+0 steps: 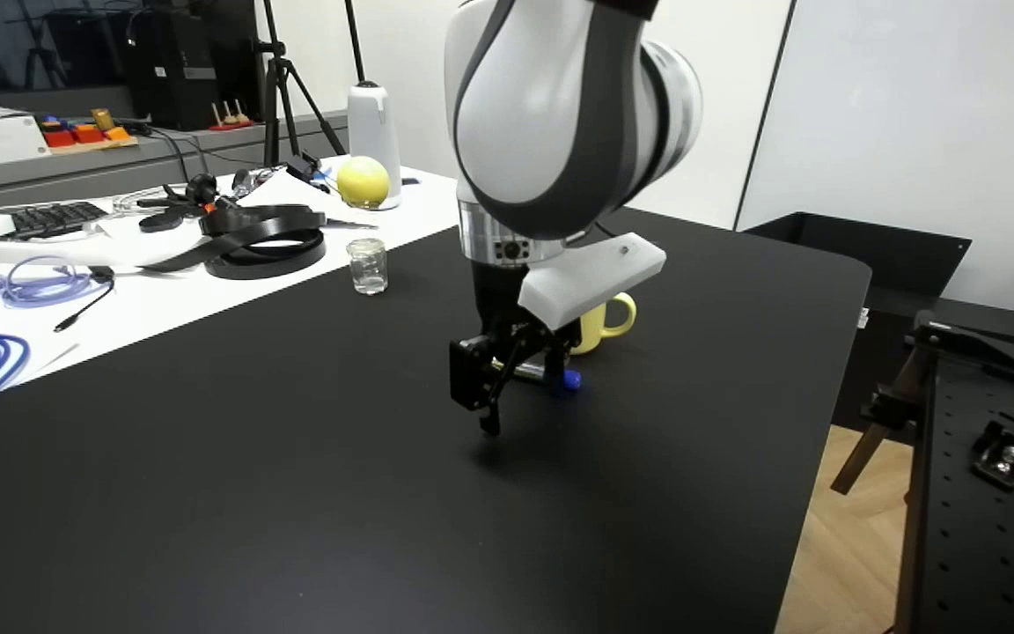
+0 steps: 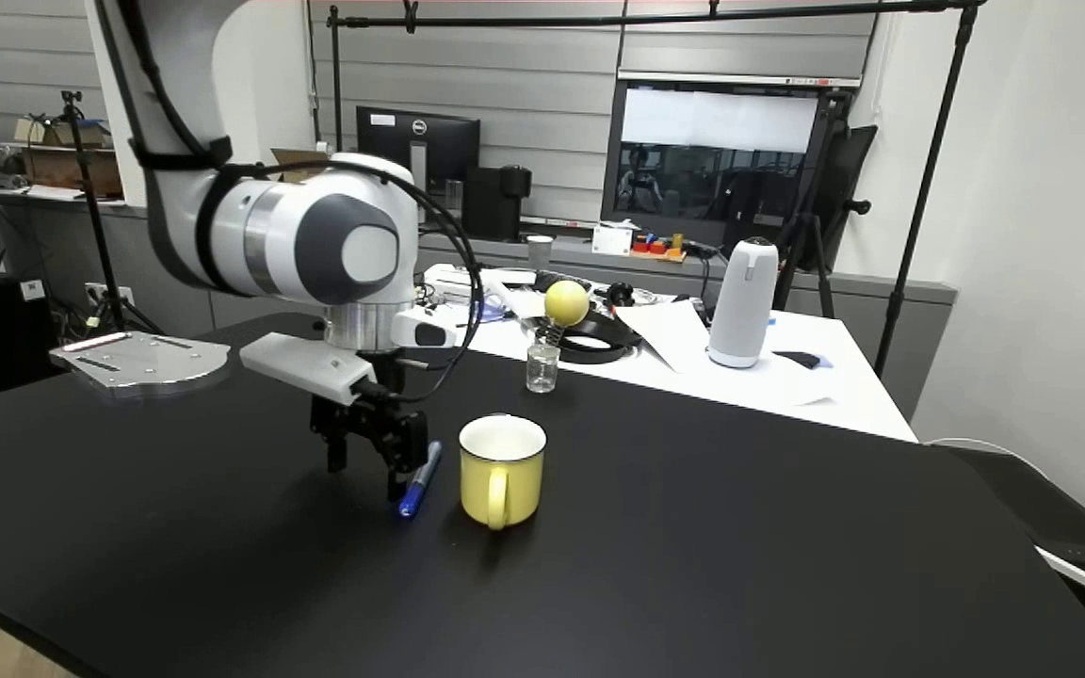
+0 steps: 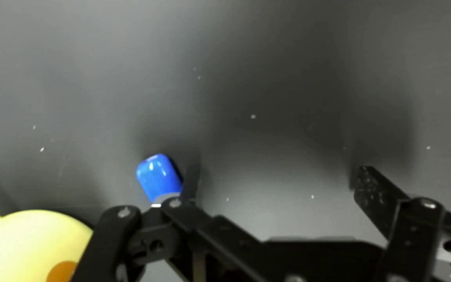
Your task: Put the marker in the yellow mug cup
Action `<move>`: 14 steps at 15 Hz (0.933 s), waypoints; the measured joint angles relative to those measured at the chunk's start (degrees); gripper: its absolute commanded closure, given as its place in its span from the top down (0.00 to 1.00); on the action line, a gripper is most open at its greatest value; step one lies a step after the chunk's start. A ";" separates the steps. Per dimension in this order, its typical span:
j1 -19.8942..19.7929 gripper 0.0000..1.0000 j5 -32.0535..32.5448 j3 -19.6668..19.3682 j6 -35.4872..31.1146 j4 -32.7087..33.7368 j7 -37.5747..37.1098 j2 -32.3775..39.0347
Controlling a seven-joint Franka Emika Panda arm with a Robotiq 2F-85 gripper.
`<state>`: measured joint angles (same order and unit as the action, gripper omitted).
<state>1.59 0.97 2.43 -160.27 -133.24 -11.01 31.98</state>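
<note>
Gripper (image 3: 278, 181) low over table (image 2: 740, 574), fingers (image 3: 376, 192) spread wide, table showing in gap. Marker (image 2: 420, 482) lying on table outside gripper span, just beside finger nearer mug (image 2: 502, 473); touching or not, cannot tell. Mug upright, beyond marker from gripper. Jar (image 2: 542, 369) well apart from gripper; ball (image 2: 566, 303) farther off.
</note>
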 measured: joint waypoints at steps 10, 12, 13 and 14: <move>0.41 1.00 -0.03 -1.41 7.04 4.48 1.62 0.88; 0.42 1.00 -0.03 -1.41 7.03 4.48 1.62 0.88; 0.42 1.00 -0.03 -1.41 7.03 4.48 1.62 0.88; 0.42 1.00 -0.03 -1.41 7.03 4.48 1.62 0.88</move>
<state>2.00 0.94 1.01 -153.25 -128.77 -9.39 32.86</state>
